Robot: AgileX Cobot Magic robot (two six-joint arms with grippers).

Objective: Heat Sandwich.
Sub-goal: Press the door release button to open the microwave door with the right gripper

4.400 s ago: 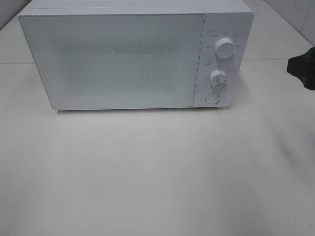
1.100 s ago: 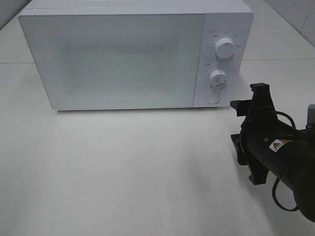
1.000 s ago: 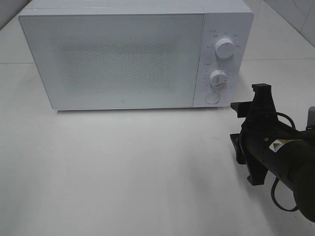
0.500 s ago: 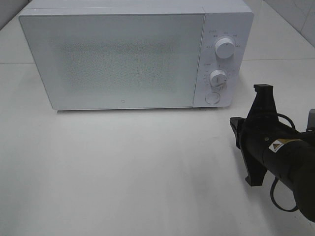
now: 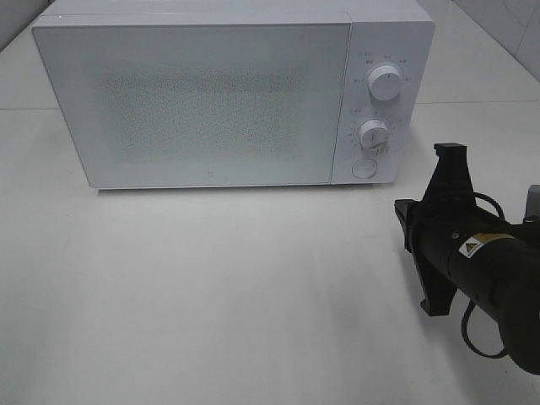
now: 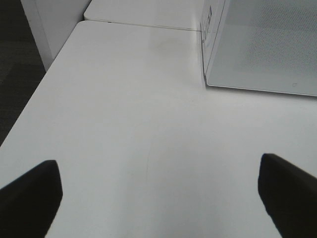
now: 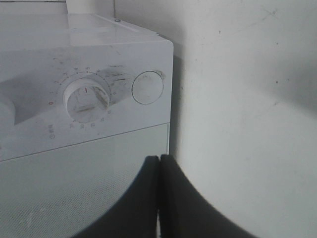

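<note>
Microwave (image 5: 211,93): one, door was shut.
Dials (image 5: 386,83): two; round button (image 5: 364,168): one.
Right gripper (image 7: 159,161): at microwave's four o'clock, jaws together.
Left gripper (image 6: 158,198): jaws were apart.

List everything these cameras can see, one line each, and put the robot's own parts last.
microwave: one, white, at the back of the table, door closed
upper dial: one, white, top of the microwave's right-hand control panel
lower dial: one, white, below the upper dial
round button: one, white, bottom of the panel, under the lower dial
table: one, white, under everything
right gripper: one, black, shut on nothing, in front of and to the right of the control panel, pointing towards it
left gripper: one, black, open, above bare table near the microwave's left front corner, seen only by its own wrist camera
</note>
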